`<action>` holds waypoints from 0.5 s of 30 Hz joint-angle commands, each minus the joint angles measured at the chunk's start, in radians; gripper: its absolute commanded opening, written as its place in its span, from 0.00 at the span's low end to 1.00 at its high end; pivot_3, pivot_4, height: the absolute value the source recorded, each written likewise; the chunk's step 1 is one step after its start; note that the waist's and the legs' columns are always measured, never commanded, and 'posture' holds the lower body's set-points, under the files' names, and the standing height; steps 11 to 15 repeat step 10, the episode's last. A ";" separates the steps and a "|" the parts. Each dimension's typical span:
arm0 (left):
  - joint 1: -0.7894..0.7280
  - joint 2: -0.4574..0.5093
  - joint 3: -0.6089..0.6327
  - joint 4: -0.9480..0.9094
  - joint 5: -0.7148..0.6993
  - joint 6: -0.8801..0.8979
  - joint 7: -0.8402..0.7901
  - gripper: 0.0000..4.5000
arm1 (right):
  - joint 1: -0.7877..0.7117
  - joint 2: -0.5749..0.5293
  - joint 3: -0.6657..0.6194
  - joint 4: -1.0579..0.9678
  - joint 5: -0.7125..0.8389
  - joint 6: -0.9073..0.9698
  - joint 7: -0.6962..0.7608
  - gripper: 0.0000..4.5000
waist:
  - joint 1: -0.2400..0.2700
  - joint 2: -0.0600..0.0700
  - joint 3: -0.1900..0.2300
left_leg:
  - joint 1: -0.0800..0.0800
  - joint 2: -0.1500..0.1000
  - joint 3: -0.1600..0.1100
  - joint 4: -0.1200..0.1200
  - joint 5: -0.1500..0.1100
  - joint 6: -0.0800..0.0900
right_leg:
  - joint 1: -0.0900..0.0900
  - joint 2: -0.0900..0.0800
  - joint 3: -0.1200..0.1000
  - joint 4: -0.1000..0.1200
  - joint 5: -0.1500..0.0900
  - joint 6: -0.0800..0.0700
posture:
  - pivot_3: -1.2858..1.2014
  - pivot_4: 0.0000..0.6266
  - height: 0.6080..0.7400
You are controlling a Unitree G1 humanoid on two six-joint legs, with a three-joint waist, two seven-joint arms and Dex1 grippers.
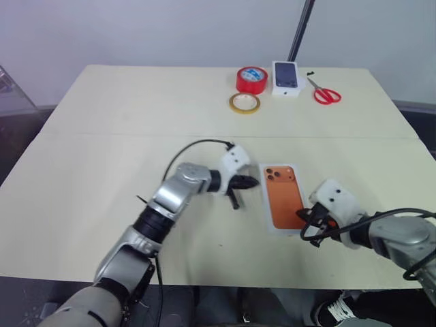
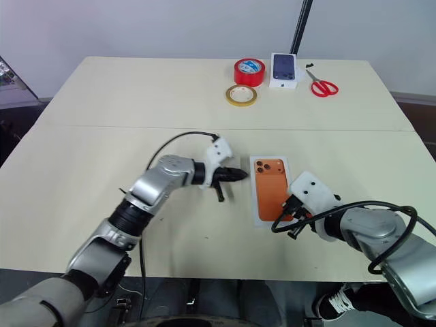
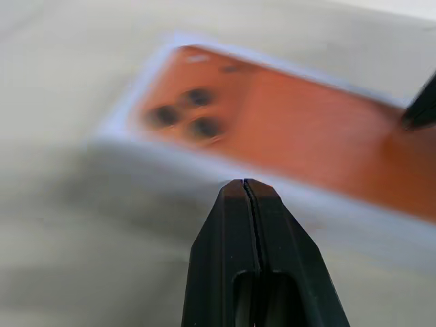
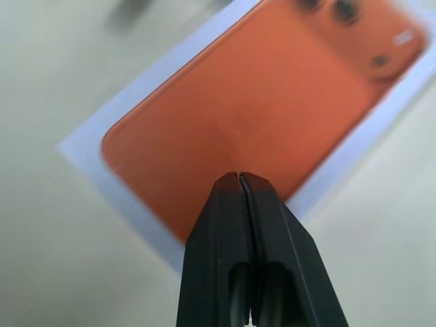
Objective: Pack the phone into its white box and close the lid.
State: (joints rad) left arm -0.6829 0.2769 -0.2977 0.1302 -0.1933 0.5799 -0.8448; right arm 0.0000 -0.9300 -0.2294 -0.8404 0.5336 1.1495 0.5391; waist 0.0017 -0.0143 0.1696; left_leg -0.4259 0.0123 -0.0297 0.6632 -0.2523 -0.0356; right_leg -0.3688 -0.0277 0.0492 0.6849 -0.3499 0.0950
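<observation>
The orange phone (image 1: pixel 283 194) is the picture on the lid of the closed, shallow white box (image 1: pixel 264 199) in the middle of the table, its camera lenses at the far left corner. My left gripper (image 1: pixel 253 182) is shut and empty, its tip just left of the box's far end. In the left wrist view its fingertips (image 3: pixel 235 194) point at the box wall (image 3: pixel 157 153). My right gripper (image 1: pixel 300 216) is also shut and empty, hovering over the pictured phone's near right corner, as the right wrist view (image 4: pixel 238 176) shows. The lid is on the box.
At the table's far edge sit a red tape roll (image 1: pixel 251 79), a yellow tape ring (image 1: pixel 244 103), a small white box with a dark phone picture (image 1: pixel 286 78) and red scissors (image 1: pixel 325 92). A black pole (image 1: pixel 300 30) rises behind them.
</observation>
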 commanded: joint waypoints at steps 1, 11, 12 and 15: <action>0.051 0.116 0.166 -0.097 -0.057 -0.020 -0.011 0.00 | 0.010 0.033 -0.131 -0.004 0.007 -0.115 0.040 0.01 | -0.001 0.000 0.000 | 0.000 0.000 0.000 0.000 0.000 0.000 | 0.000 0.000 0.000 0.000 0.000 0.000 | 0.52 0.24 0.83; 0.238 0.339 0.390 -0.140 -0.103 -0.044 -0.005 0.00 | 0.065 0.058 -0.169 0.121 -0.014 -0.288 0.112 0.01 | 0.011 0.000 0.000 | 0.000 -0.001 0.000 0.000 0.000 0.000 | 0.001 -0.002 0.000 -0.001 0.000 0.000 | 0.52 0.24 0.83; 0.238 0.339 0.390 -0.140 -0.103 -0.044 -0.005 0.00 | 0.065 0.058 -0.169 0.121 -0.014 -0.288 0.112 0.01 | 0.011 0.000 0.000 | 0.000 -0.001 0.000 0.000 0.000 0.000 | 0.001 -0.002 0.000 -0.001 0.000 0.000 | 0.52 0.24 0.83; 0.238 0.339 0.390 -0.140 -0.103 -0.044 -0.005 0.00 | 0.065 0.058 -0.169 0.121 -0.014 -0.288 0.112 0.01 | 0.011 0.000 0.000 | 0.000 -0.001 0.000 0.000 0.000 0.000 | 0.001 -0.002 0.000 -0.001 0.000 0.000 | 0.52 0.24 0.83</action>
